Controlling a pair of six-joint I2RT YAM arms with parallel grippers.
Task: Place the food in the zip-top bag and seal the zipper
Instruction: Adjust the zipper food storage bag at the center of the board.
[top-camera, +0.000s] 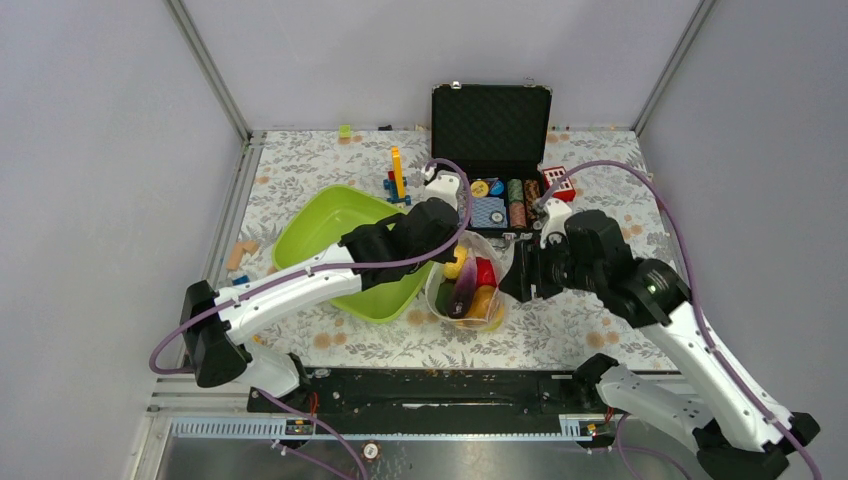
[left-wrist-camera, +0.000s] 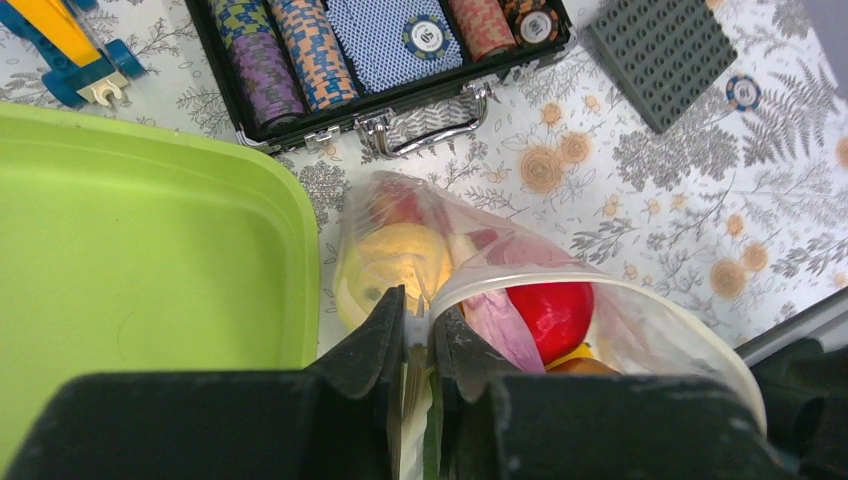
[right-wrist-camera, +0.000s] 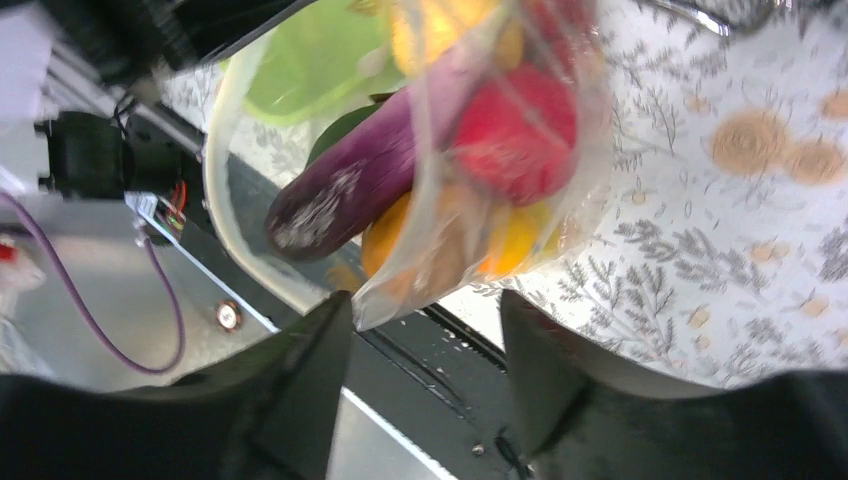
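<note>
The clear zip-top bag (top-camera: 470, 285) is held upright by its rim between my two grippers, its mouth gaping wide. Toy food fills it: a purple eggplant (right-wrist-camera: 350, 185), a red fruit (right-wrist-camera: 515, 130), yellow (left-wrist-camera: 400, 255) and orange (right-wrist-camera: 400, 235) pieces. My left gripper (left-wrist-camera: 418, 318) is shut on the left end of the bag's zipper rim (left-wrist-camera: 600, 280). My right gripper (right-wrist-camera: 420, 310) is open just right of the bag, a corner of the bag (right-wrist-camera: 400, 290) near its left finger. In the top view the left gripper (top-camera: 440, 262) and the right gripper (top-camera: 518, 275) flank the bag.
A lime-green tray (top-camera: 345, 250) sits left of the bag, also in the left wrist view (left-wrist-camera: 150, 240). An open black case (top-camera: 500, 205) of poker chips stands behind. A grey baseplate (left-wrist-camera: 660, 55), a lone chip (left-wrist-camera: 742, 92), and a blue-and-yellow block toy (top-camera: 397, 180) lie nearby.
</note>
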